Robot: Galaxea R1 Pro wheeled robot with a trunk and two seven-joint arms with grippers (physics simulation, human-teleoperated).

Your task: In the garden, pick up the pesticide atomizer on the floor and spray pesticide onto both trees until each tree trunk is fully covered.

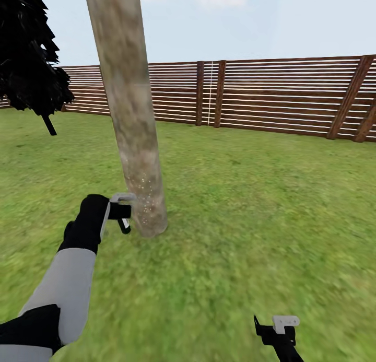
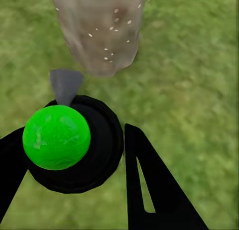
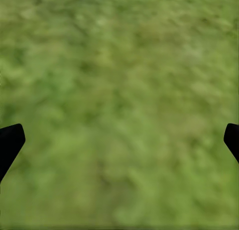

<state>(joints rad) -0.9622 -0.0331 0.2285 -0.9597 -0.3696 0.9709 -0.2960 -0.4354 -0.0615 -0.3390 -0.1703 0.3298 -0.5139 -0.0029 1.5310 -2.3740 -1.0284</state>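
Left gripper (image 2: 74,155) clamped on atomizer (image 2: 57,137), tree trunk (image 1: 130,106) at 12 o'clock (speckled base); right gripper (image 3: 119,140) spread apart over grass (image 3: 119,80).

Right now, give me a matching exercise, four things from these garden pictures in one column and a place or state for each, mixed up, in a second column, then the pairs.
Things:
1. left gripper
2. right gripper
3. tree trunk
4. fence

Places or states:
A. open above bare grass
B. brown slats behind the lawn
C. shut on the atomizer, nozzle toward the trunk
D. pale bark flecked with white specks near its base

Pairs: 1-C, 2-A, 3-D, 4-B
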